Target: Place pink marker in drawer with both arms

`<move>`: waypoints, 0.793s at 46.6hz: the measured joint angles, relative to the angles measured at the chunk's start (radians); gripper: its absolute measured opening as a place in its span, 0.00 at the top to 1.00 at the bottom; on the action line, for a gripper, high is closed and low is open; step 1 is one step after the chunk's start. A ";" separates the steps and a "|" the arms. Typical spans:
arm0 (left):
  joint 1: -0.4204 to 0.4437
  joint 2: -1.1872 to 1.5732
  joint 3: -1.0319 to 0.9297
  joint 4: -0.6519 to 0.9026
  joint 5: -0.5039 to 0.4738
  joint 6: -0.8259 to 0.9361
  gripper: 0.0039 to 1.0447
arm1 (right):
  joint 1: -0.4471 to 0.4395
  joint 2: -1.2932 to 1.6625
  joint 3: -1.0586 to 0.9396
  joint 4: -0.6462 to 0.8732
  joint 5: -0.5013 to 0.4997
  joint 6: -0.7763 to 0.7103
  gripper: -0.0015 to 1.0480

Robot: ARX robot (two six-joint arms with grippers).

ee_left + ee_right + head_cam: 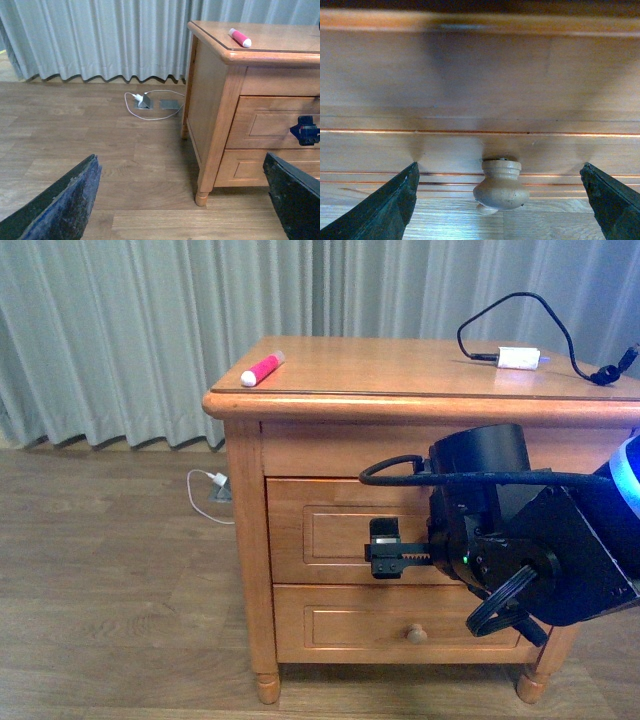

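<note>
A: Where do we find the pink marker (262, 369)?

B: On the desk (400, 370), near the front left corner of its top. It lies flat, with its white cap end toward that corner. The white adapter (518, 358) with its black cable lies well apart from it, at the marker's 3 o'clock.

A: And how does it lie from our right jaws?

B: In the front view it lies at about 11 o'clock from them, well apart. It is up on the top, while our right arm (540, 540) holds them down at the drawer (320, 530) front.

A: How do those jaws stand?

B: Apart. Our right wrist view shows the round wooden knob (501, 184) between them, and neither side touches it. The drawer looks shut.

A: And our left jaws?

B: Apart as well, gripping nothing; we see the wooden floor (100, 150) and the desk's front left leg and lower front between them. They are off to the side of the desk, and the marker on the top is well apart from them.
</note>
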 joint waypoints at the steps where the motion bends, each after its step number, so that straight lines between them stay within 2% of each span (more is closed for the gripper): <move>1: 0.000 0.000 0.000 0.000 0.000 0.000 0.06 | 0.000 0.000 0.000 0.002 0.000 0.000 0.08; 13: 0.000 0.000 0.000 0.000 0.000 0.000 0.06 | -0.002 0.003 0.000 0.006 0.000 -0.002 0.11; 20: 0.000 0.000 0.000 0.000 0.000 0.000 0.06 | -0.003 0.005 0.000 0.014 0.000 -0.007 0.35; 29: 0.000 0.000 0.000 0.000 0.000 0.000 0.06 | -0.004 0.006 0.000 0.016 0.002 -0.010 0.59; 34: 0.000 0.000 0.000 0.000 0.000 0.000 0.06 | -0.005 0.006 0.000 0.015 -0.002 -0.010 0.76; 37: 0.000 0.000 0.000 0.000 0.000 0.000 0.06 | -0.005 0.006 0.000 0.008 -0.004 -0.008 0.77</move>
